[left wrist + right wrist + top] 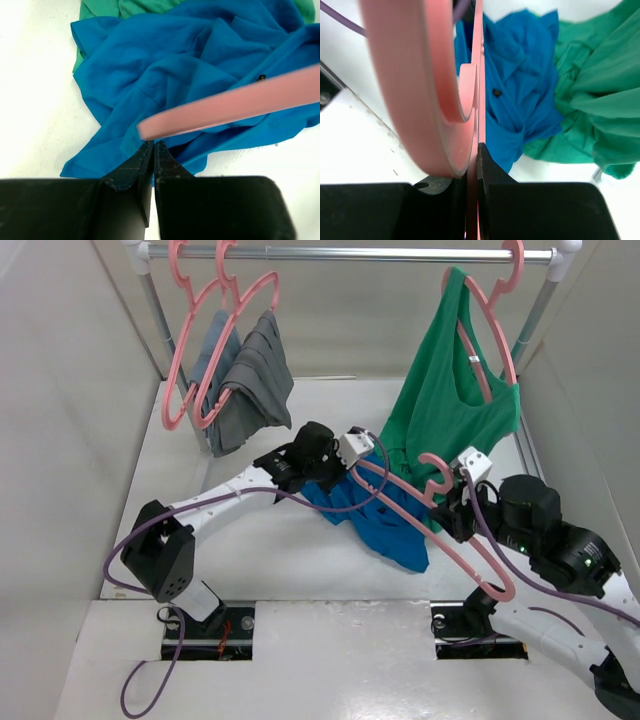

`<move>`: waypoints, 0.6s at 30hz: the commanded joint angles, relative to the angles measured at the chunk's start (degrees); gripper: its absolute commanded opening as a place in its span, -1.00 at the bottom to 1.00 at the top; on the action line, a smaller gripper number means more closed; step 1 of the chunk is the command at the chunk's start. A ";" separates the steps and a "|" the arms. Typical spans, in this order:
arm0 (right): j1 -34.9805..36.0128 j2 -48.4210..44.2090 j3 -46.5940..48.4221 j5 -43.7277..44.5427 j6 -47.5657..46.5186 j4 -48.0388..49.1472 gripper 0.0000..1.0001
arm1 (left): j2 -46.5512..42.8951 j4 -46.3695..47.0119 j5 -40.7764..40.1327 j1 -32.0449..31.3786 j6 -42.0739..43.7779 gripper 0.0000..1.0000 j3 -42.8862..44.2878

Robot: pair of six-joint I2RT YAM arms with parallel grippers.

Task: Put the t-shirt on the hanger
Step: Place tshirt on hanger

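Note:
The blue t-shirt (pixel 385 530) lies crumpled on the white table, partly over the hem of the green top. My right gripper (pixel 452 510) is shut on the pink hanger (pixel 470 560) and holds it slanted over the t-shirt, hook up. In the right wrist view the hanger (pixel 420 75) is clamped edge-on in the gripper (pixel 475 150), with the t-shirt (pixel 515 75) beyond. My left gripper (pixel 335 472) is at the t-shirt's upper left edge. In the left wrist view it (pixel 153 145) is shut with nothing seen between the jaws, over the t-shirt (pixel 175 75), and the hanger's end (pixel 240 105) is just above its tips.
A green tank top (pixel 450 400) hangs on its own pink hanger from the rail (pixel 350 253) at back right, its hem touching the table. Grey garments (pixel 250 380) hang on pink hangers at back left. White walls close in both sides.

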 commanded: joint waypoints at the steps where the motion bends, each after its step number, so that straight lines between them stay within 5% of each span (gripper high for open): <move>1: 0.55 -0.76 3.90 0.46 0.48 0.84 -1.00 | 0.15 1.92 -0.29 -0.26 0.74 -1.00 0.71; 18: 0.55 -2.43 -5.23 -2.27 1.10 3.37 -1.00 | 0.67 2.45 -0.82 -0.26 0.74 -1.00 1.85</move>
